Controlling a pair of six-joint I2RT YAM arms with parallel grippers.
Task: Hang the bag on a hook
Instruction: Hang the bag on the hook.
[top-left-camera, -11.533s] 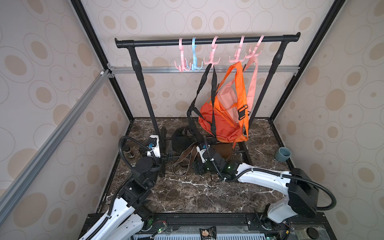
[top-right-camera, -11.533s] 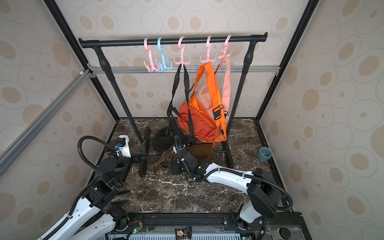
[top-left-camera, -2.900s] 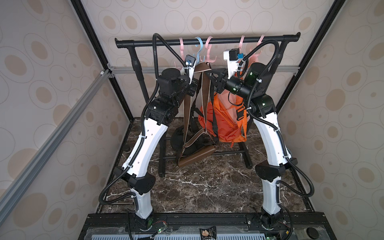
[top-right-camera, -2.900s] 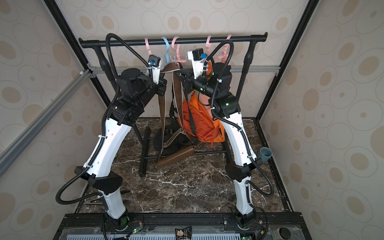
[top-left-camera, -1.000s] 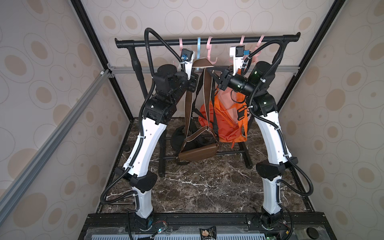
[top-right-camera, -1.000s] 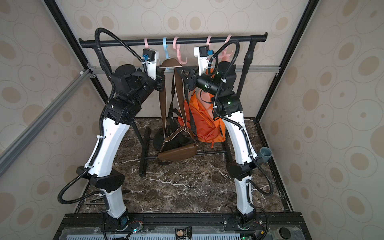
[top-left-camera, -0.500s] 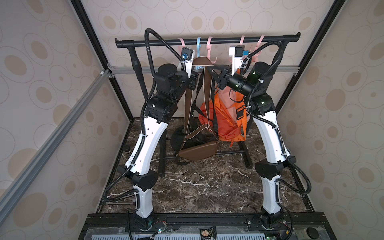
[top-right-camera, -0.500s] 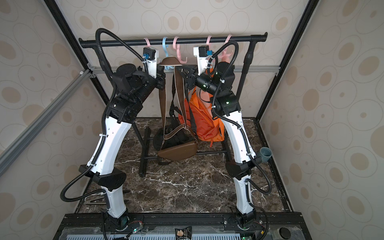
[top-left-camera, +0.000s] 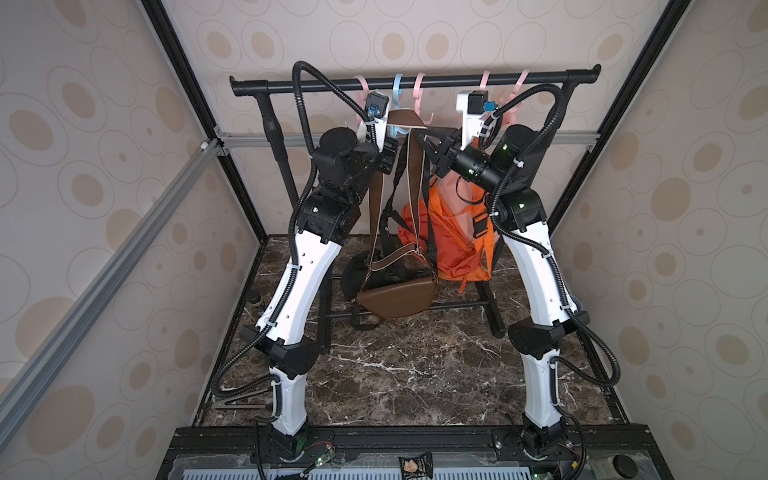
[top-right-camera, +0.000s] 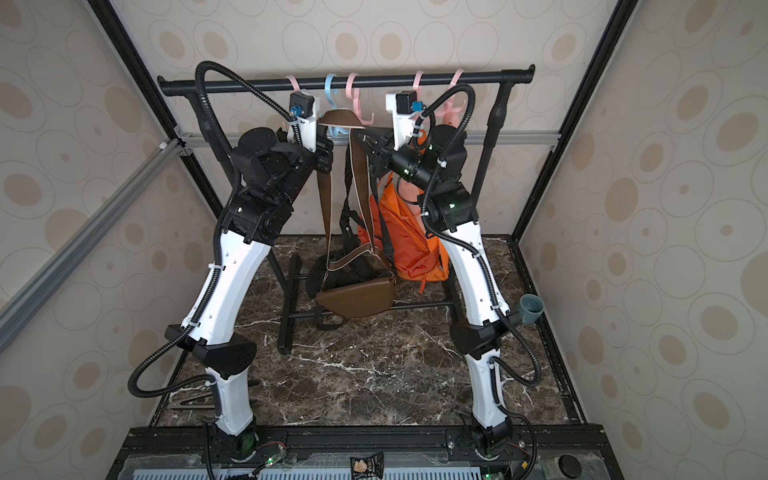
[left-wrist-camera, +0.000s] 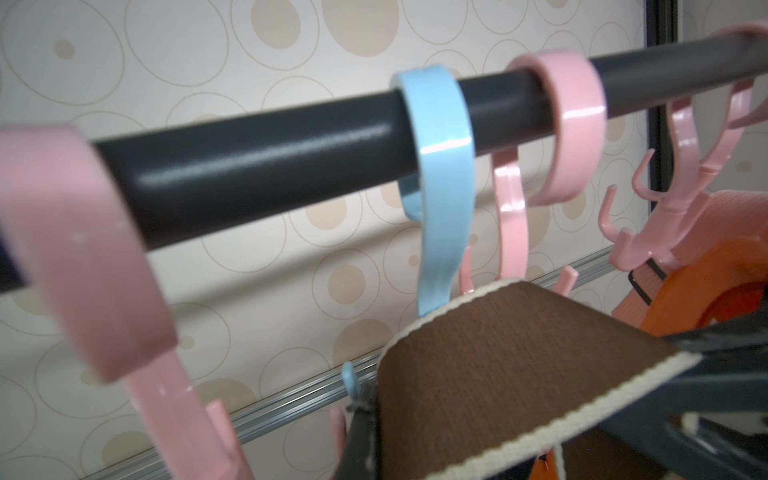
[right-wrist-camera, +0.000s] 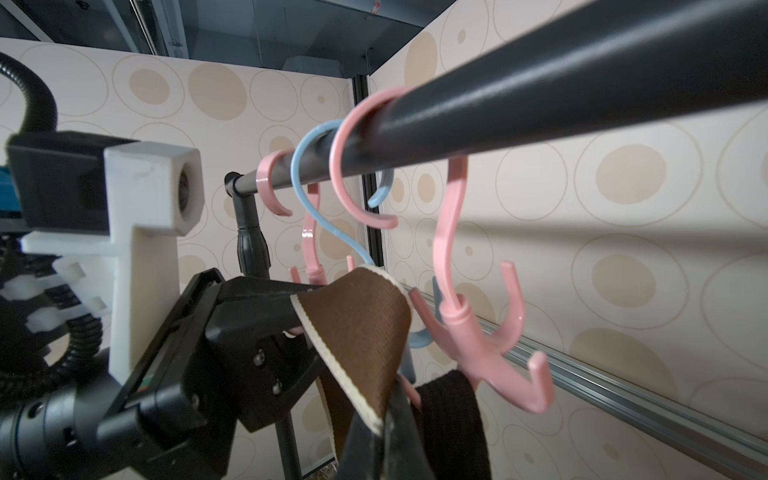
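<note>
The brown bag (top-left-camera: 395, 297) (top-right-camera: 357, 297) hangs clear of the floor by its brown, cream-edged strap (top-left-camera: 409, 118) (top-right-camera: 338, 118). The strap arches just under the rail, between both grippers. My left gripper (top-left-camera: 388, 156) (left-wrist-camera: 365, 415) is shut on the strap's left side, and my right gripper (top-left-camera: 432, 143) (right-wrist-camera: 386, 436) is shut on its right side. The strap's top (left-wrist-camera: 519, 365) (right-wrist-camera: 357, 324) lies against the lower end of the blue hook (left-wrist-camera: 440, 166) (right-wrist-camera: 328, 208), next to a pink hook (right-wrist-camera: 478, 340). Whether it rests on a prong is hidden.
Several pink hooks hang on the black rail (top-left-camera: 415, 83) (left-wrist-camera: 249, 166). An orange backpack (top-left-camera: 453, 232) hangs from a pink hook on the right, with black straps (top-left-camera: 390, 199) beside it. A dark bag (top-left-camera: 353, 270) sits on the floor behind. A grey cup (top-right-camera: 532, 307) stands at the right edge.
Both grippers have carried the strap's top much higher and closer to the hooks. The brown bag has risen a little with it.
</note>
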